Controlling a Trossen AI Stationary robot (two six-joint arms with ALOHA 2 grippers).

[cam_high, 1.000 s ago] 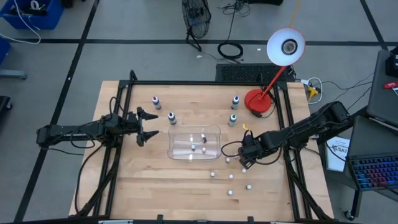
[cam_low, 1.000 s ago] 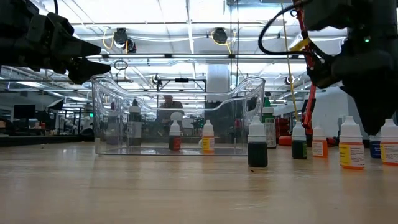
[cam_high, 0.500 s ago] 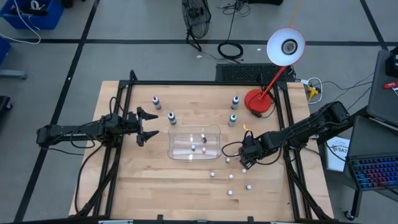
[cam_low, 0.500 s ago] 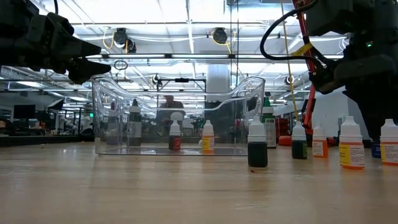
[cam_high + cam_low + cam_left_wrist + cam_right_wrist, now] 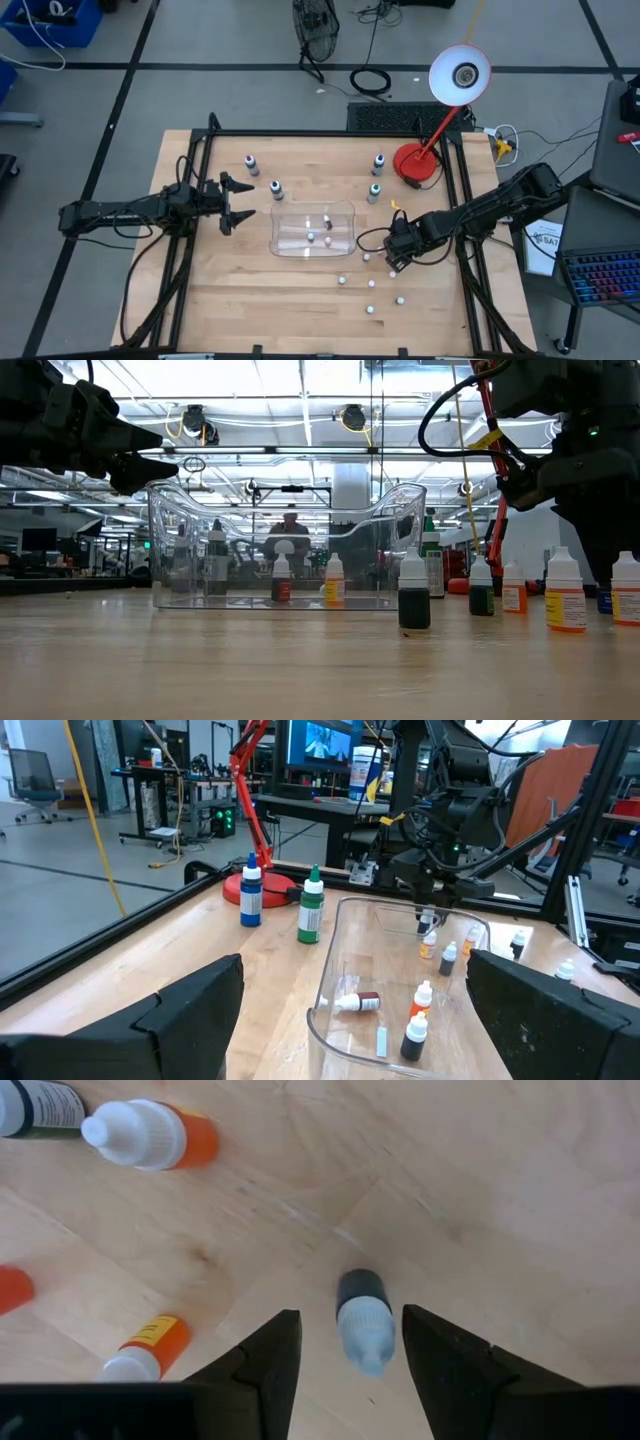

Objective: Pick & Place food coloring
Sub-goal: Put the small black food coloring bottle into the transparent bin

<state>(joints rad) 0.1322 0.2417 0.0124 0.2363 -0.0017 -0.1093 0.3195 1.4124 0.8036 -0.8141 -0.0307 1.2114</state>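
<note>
The food coloring is a scatter of small dropper bottles standing on the wooden table. A dark-bodied, white-capped bottle [image 5: 362, 1320] stands upright under my right gripper [image 5: 350, 1355]. That gripper points straight down at the table's right [image 5: 392, 262], partly open, one finger on each side of the bottle's cap with a gap on both sides. Orange bottles [image 5: 150, 1135] [image 5: 140, 1350] stand nearby. My left gripper [image 5: 240, 202] waits open and level, left of the clear tray [image 5: 345, 210], which has a few bottles [image 5: 416, 1020] inside.
More bottles stand beyond the tray [image 5: 251, 160] [image 5: 276, 186] [image 5: 379, 160] [image 5: 374, 190] and near the front right [image 5: 371, 309] [image 5: 400, 299]. A red desk lamp [image 5: 415, 165] stands at the far right corner. Black frame rails [image 5: 205, 160] run along the table's sides.
</note>
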